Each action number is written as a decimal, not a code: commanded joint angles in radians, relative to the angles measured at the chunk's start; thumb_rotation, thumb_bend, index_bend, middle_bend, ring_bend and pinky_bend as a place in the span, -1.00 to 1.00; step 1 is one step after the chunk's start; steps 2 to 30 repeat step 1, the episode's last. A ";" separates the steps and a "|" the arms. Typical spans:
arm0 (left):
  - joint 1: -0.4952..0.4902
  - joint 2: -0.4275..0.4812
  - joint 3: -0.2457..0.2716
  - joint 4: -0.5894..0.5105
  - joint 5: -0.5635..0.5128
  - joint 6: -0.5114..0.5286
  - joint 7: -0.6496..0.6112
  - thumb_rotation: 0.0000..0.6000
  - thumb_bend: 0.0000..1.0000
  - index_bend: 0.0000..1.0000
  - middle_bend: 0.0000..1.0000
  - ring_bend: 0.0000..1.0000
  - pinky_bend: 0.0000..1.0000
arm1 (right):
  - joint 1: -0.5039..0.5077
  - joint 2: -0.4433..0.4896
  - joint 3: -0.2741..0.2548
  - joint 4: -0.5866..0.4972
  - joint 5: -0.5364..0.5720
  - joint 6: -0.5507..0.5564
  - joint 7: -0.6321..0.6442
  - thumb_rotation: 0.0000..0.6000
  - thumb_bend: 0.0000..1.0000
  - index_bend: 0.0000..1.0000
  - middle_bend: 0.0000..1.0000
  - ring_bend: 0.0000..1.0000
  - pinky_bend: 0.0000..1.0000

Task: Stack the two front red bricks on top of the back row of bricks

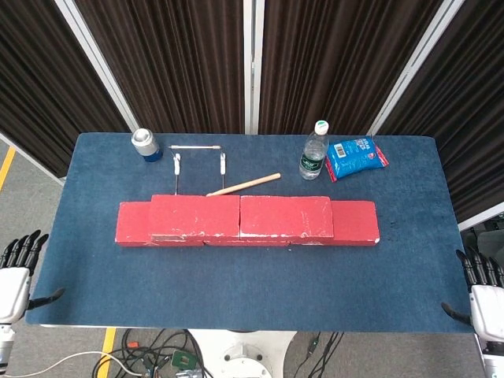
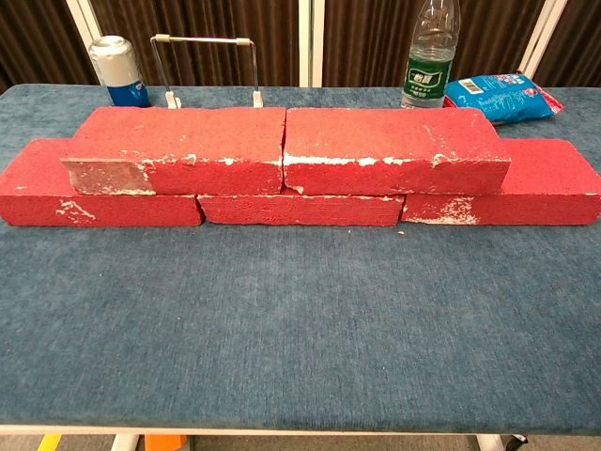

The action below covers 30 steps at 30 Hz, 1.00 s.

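- Your left hand (image 1: 14, 276) at 8 o'clock and right hand (image 1: 486, 298) at 4 o'clock hold nothing, fingers apart.
- Two upper bricks (image 2: 286, 148) rest on the bottom row (image 2: 300, 209), table (image 2: 300, 329) centre.

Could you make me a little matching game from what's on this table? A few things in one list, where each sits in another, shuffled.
Things:
1. drink can
2. blue snack packet
3. wooden stick
4. water bottle

Places:
A. lying just behind the red bricks
B. back left corner of the table
C. standing left of the packet
D. back right, lying flat

Pairs: 1-B, 2-D, 3-A, 4-C
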 commanded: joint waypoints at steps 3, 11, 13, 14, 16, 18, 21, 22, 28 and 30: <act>0.001 0.005 0.000 -0.004 0.000 -0.001 0.003 1.00 -1.00 -0.99 -1.00 -1.00 -1.00 | -0.005 0.005 0.007 -0.006 -0.004 0.000 0.001 1.00 -1.00 -1.00 -1.00 -1.00 -1.00; 0.001 0.005 0.000 -0.004 0.000 -0.001 0.003 1.00 -1.00 -0.99 -1.00 -1.00 -1.00 | -0.005 0.005 0.007 -0.006 -0.004 0.000 0.001 1.00 -1.00 -1.00 -1.00 -1.00 -1.00; 0.001 0.005 0.000 -0.004 0.000 -0.001 0.003 1.00 -1.00 -0.99 -1.00 -1.00 -1.00 | -0.005 0.005 0.007 -0.006 -0.004 0.000 0.001 1.00 -1.00 -1.00 -1.00 -1.00 -1.00; 0.001 0.005 0.000 -0.004 0.000 -0.001 0.003 1.00 -1.00 -0.99 -1.00 -1.00 -1.00 | -0.005 0.005 0.007 -0.006 -0.004 0.000 0.001 1.00 -1.00 -1.00 -1.00 -1.00 -1.00; 0.001 0.005 0.000 -0.004 0.000 -0.001 0.003 1.00 -1.00 -0.99 -1.00 -1.00 -1.00 | -0.005 0.005 0.007 -0.006 -0.004 0.000 0.001 1.00 -1.00 -1.00 -1.00 -1.00 -1.00; 0.001 0.005 0.000 -0.004 0.000 -0.001 0.003 1.00 -1.00 -0.99 -1.00 -1.00 -1.00 | -0.005 0.005 0.007 -0.006 -0.004 0.000 0.001 1.00 -1.00 -1.00 -1.00 -1.00 -1.00; 0.001 0.005 0.000 -0.004 0.000 -0.001 0.003 1.00 -1.00 -0.99 -1.00 -1.00 -1.00 | -0.005 0.005 0.007 -0.006 -0.004 0.000 0.001 1.00 -1.00 -1.00 -1.00 -1.00 -1.00; 0.001 0.005 0.000 -0.004 0.000 -0.001 0.003 1.00 -1.00 -0.99 -1.00 -1.00 -1.00 | -0.005 0.005 0.007 -0.006 -0.004 0.000 0.001 1.00 -1.00 -1.00 -1.00 -1.00 -1.00; 0.001 0.005 0.000 -0.004 0.000 -0.001 0.003 1.00 -1.00 -0.99 -1.00 -1.00 -1.00 | -0.005 0.005 0.007 -0.006 -0.004 0.000 0.001 1.00 -1.00 -1.00 -1.00 -1.00 -1.00; 0.001 0.005 0.000 -0.004 0.000 -0.001 0.003 1.00 -1.00 -0.99 -1.00 -1.00 -1.00 | -0.005 0.005 0.007 -0.006 -0.004 0.000 0.001 1.00 -1.00 -1.00 -1.00 -1.00 -1.00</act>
